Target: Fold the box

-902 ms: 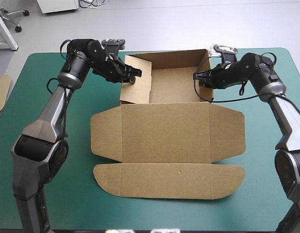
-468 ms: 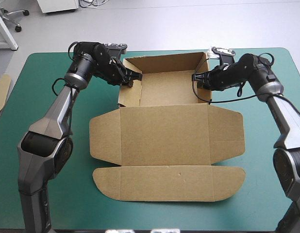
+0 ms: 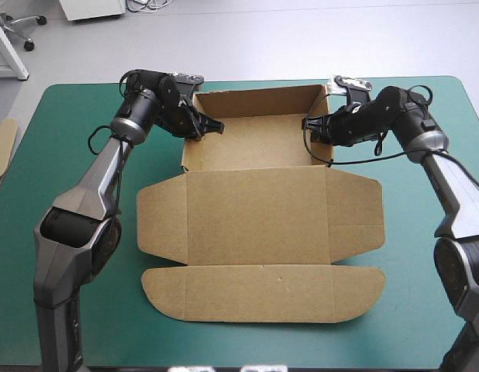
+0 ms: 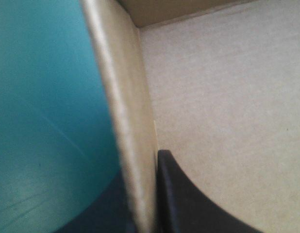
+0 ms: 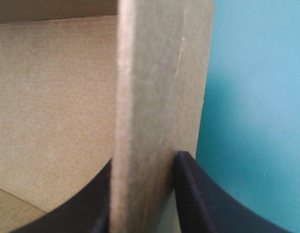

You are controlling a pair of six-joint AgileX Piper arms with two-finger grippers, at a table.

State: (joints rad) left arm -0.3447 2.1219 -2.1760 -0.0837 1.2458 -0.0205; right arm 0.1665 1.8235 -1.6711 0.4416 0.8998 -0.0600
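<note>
**High view.** Brown box on the teal-green cover, filling the centre of the frame, long axis running top to bottom. Open tray at upper centre, mouth up. Lid flat below it, pointing toward the lower edge, rounded front flap lowest. Left gripper at upper left, clamped on the tray's left wall near the far corner. Right gripper at upper right, pinching the right wall the same way. Each arm nearest its own wall, reaching inward, the two facing each other across the tray. Edge of spare board at the far left of the frame.

**Left wrist view.** Left wall edge-on, straight ahead, held between the black fingers: one inside over the tray floor, the other outside over the cover. All but closed on the board. Wall upright, running away from the gripper toward the far corner.

**Right wrist view.** Same hold mirrored: right wall upright between the fingers, tray floor to one side, cover to the other.

**Judgement.** Coming move likely turns on both walls staying square and parallel to the long axis, with the lid yet to be raised.
</note>
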